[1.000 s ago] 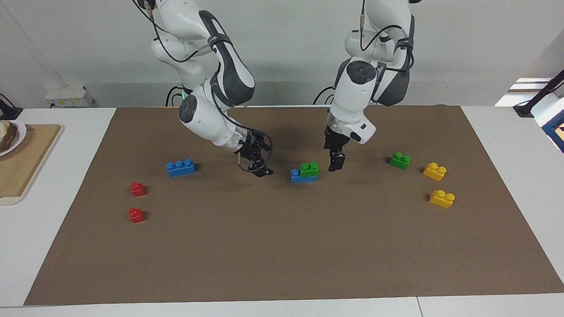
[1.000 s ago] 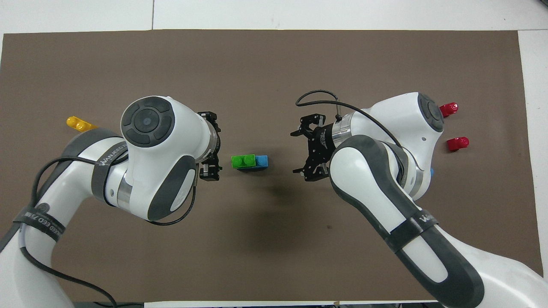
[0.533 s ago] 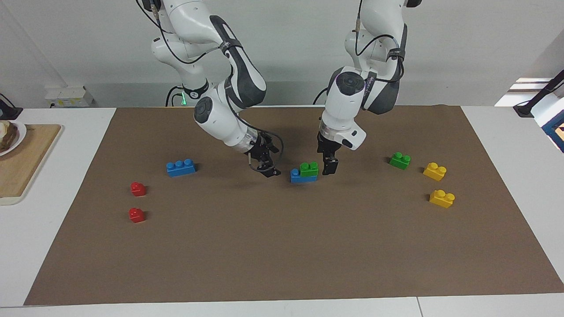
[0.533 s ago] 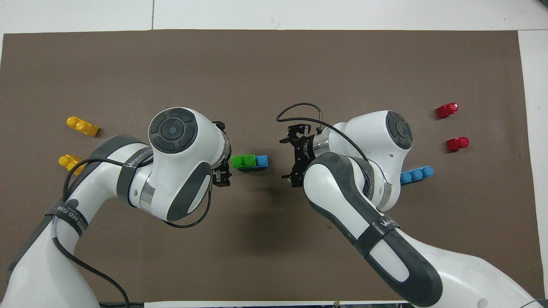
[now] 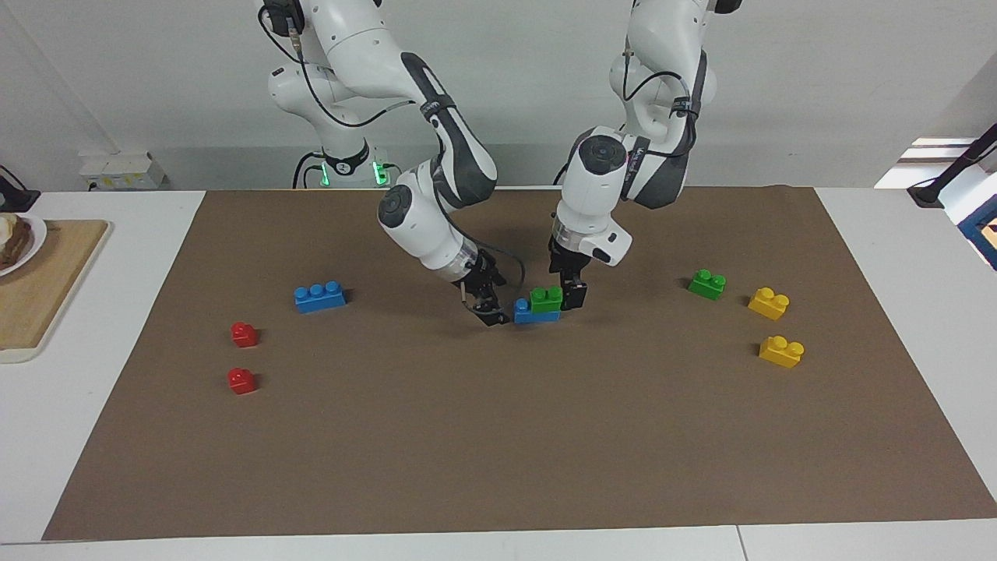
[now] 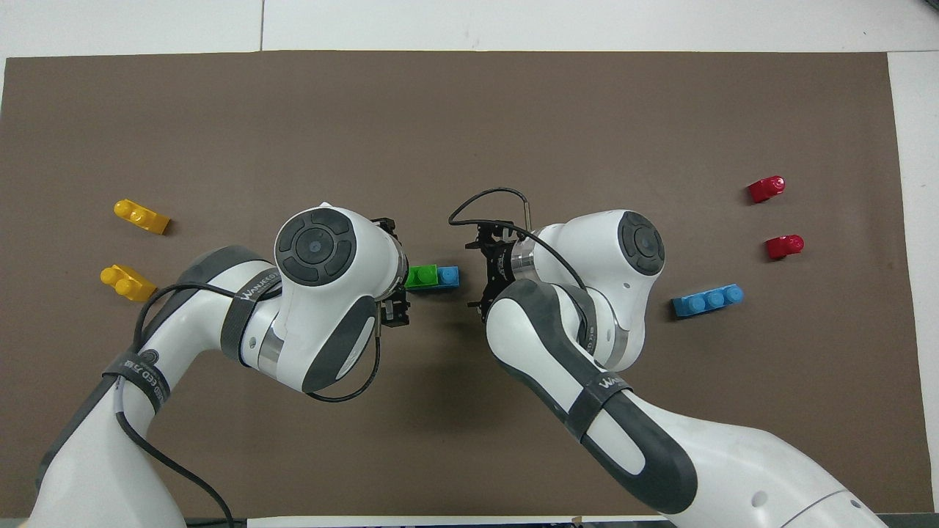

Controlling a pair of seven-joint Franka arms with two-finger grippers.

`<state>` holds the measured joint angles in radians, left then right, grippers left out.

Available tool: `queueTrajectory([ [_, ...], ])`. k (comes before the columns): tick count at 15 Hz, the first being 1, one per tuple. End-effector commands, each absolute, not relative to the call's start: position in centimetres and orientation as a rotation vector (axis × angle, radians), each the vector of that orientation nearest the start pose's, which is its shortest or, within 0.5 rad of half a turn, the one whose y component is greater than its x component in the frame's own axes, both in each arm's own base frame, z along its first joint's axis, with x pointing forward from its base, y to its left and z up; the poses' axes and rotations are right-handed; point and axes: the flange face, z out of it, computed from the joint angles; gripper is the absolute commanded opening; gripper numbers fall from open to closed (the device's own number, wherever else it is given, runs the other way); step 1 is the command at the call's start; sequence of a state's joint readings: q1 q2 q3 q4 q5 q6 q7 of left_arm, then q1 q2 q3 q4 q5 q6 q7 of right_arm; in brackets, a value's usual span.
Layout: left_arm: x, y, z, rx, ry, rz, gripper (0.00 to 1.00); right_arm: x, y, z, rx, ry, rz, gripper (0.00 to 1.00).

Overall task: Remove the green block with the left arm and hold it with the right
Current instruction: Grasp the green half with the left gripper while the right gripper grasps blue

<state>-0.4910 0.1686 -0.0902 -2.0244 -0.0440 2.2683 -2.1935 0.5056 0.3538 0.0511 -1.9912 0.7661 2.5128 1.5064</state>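
**Both grippers close in on the stacked green block**

Jaws on the right gripper [image 5: 489, 310] stand parted, low at the bare end of the blue brick [image 5: 526, 312]; the left gripper [image 5: 575, 294] has its fingers apart too, beside the green block [image 5: 547, 297]. That green block sits on the blue brick near the middle of the brown mat [image 5: 498, 436], on the half toward the left arm's end.

Half a second ago each gripper stood clearly apart from the stack; both have since slid inward and now flank it closely (the stack itself has not shifted). Neither has taken hold yet, by my reading. Next, I judge, the right gripper should pinch the blue brick while the left grips the green block and pulls upward.
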Motion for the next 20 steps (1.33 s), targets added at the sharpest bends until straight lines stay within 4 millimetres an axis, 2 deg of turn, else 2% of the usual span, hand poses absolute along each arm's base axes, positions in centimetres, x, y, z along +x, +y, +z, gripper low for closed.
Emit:
queueTrajectory([
  [1,49.0,-32.5,36.6,2.056,2.236,-0.046,1.0,53.3,33.0,28.9,-1.875,1.915,0.495,0.97],
  [8,48.3,-34.1,34.1,2.082,2.248,-0.056,1.0,52.6,34.8,27.8,-1.883,1.9,0.447,0.97],
  [11,48.3,-34.1,34.1,2.075,2.261,-0.027,1.0,52.2,35.7,27.7,-1.889,1.885,0.432,0.97],
  [16,48.3,-33.9,34.1,2.092,2.273,-0.024,1.0,52.2,35.9,27.1,-1.893,1.884,0.416,0.94],
  [18,48.3,-33.8,34.0,2.093,2.278,-0.025,1.0,51.9,36.1,26.9,-1.913,1.865,0.413,0.74],
  [19,48.3,-33.8,34.0,2.095,2.281,-0.026,1.0,51.9,36.2,26.9,-1.922,1.854,0.411,0.6],
  [20,48.3,-33.7,34.0,2.095,2.283,-0.026,1.0,51.9,36.2,26.9,-1.925,1.851,0.41,0.41],
])
